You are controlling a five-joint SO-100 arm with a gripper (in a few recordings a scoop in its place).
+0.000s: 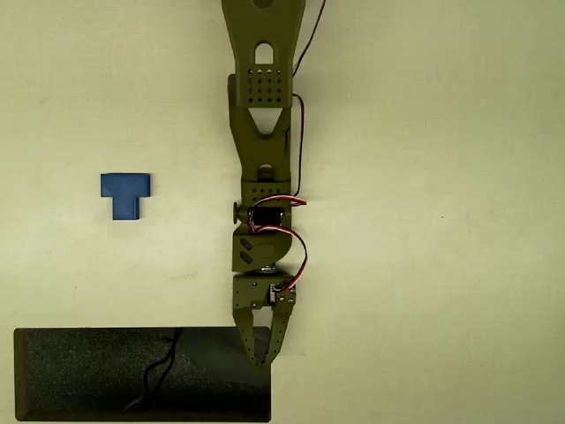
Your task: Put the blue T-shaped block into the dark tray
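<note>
In the overhead view we saw the olive-green arm (262, 132) reach down from twelve o'clock along the middle of the pale bench (424, 265), with red and black wires looping beside its wrist. Its pincer (259, 360) pointed toward six o'clock, and the fingers tapered together to a near point with barely a sliver of gap between them; we saw nothing held there. The fingertips sat over the upper right corner of the dark tray (88, 375), which lay along the bottom edge at about seven o'clock and had a thin dark wiggly line on its speckled floor. The blue T-shaped block (125, 194) lay flat on the bench at nine o'clock, stem pointing toward six, well apart from both pincer and tray.
</note>
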